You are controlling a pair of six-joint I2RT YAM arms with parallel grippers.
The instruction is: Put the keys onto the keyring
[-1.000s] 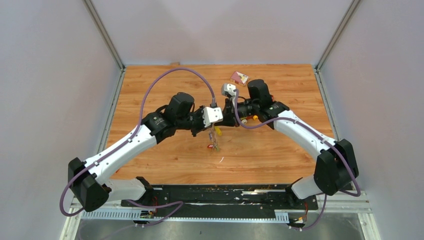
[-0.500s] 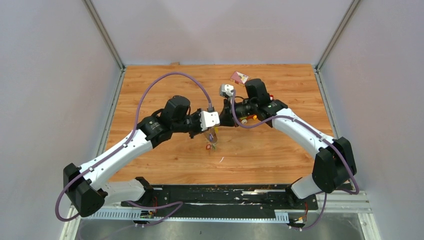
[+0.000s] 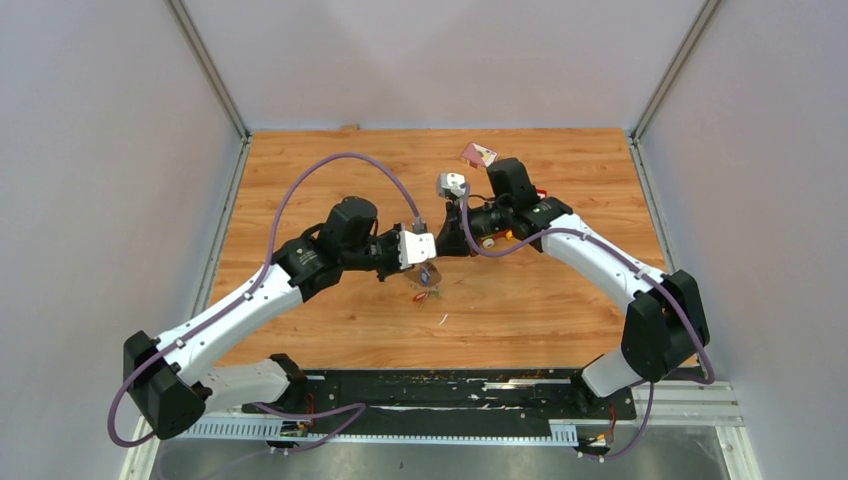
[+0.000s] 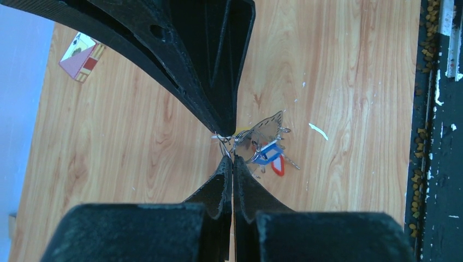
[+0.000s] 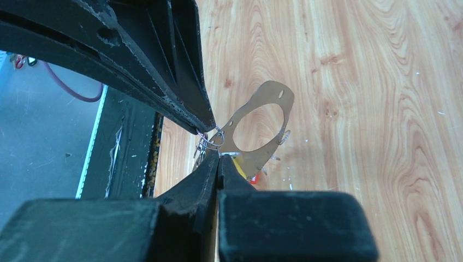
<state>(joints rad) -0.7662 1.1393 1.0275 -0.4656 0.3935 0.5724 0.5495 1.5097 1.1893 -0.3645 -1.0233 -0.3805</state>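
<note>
Robot lab cell, I reckon: bare panel walls (image 3: 100, 200), metal frame posts (image 3: 205, 65) behind end effectors (image 3: 433, 255), wood surface (image 3: 560, 310) beneath.

Left fingers (image 4: 215, 188) and right fingers (image 5: 210, 174) are met tip to tip above mid-desk (image 3: 560, 300). Keyring (image 5: 270, 90) is hung just beside the tips. Keys (image 4: 270, 155) are bunched just below the tips. Card (image 3: 478, 154) is laid beyond the right fingers, well apart. Scrap (image 3: 442, 319) is noted nearer the bases.

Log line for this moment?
left claw shut at keys | right claw shut on keyring edge | claws tip to tip | threading: cannot tell
</note>
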